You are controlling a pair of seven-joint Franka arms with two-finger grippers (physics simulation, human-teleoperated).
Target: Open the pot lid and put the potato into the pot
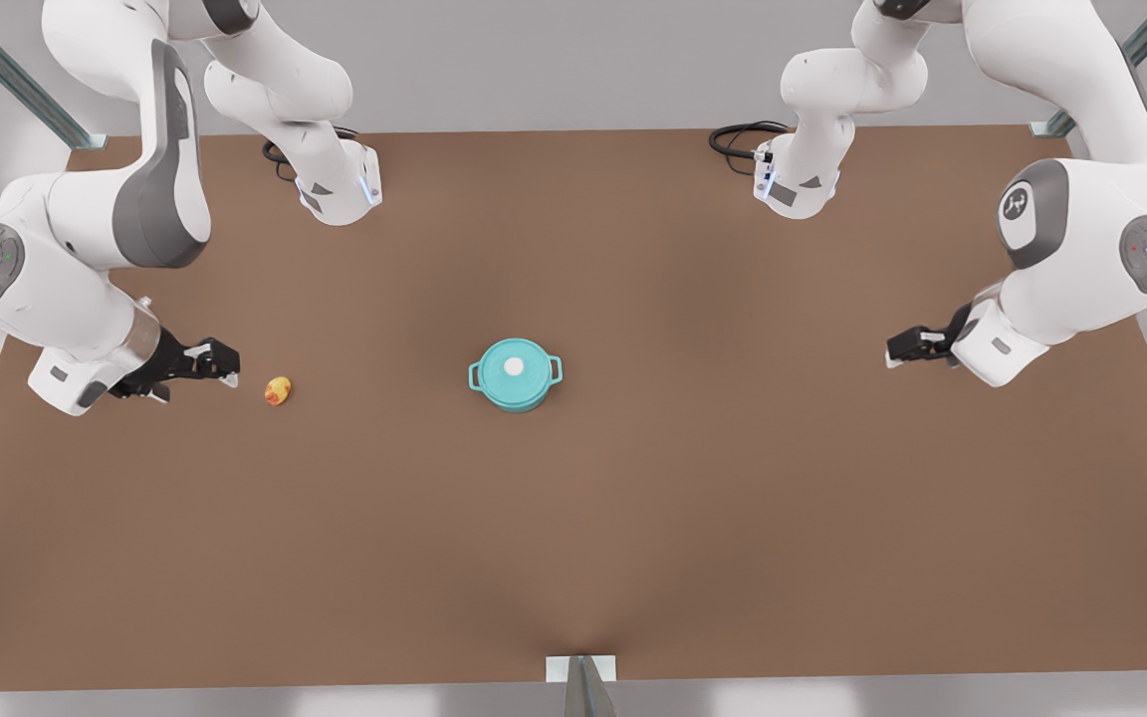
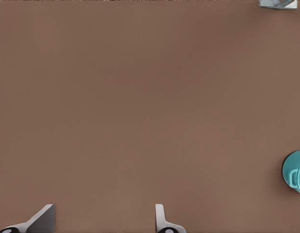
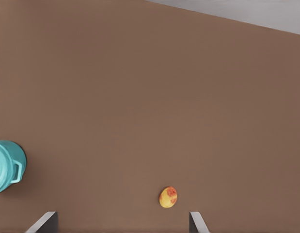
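Observation:
The teal pot (image 1: 520, 399) stands at the table's middle, and the teal pot lid (image 1: 512, 364) with its white knob rests shut on it. The potato (image 1: 278, 390), a yellow-orange lump with a reddish patch, lies toward the front view's left. My right gripper (image 1: 224, 365) hovers just beside the potato (image 3: 168, 196) on that side, open and holding nothing. The pot (image 3: 5, 166) sits off to one side of the right gripper (image 3: 123, 219). My left gripper (image 1: 895, 351) waits open at the front view's right, far from the pot (image 2: 295, 172). The left gripper (image 2: 103, 212) has bare table ahead of it.
A brown table (image 1: 573, 538) carries everything. A small metal bracket (image 1: 581, 669) sits at its near edge and shows as the bracket (image 2: 278, 3) too. Both arm bases and a black cable (image 1: 738, 137) stand along the far edge.

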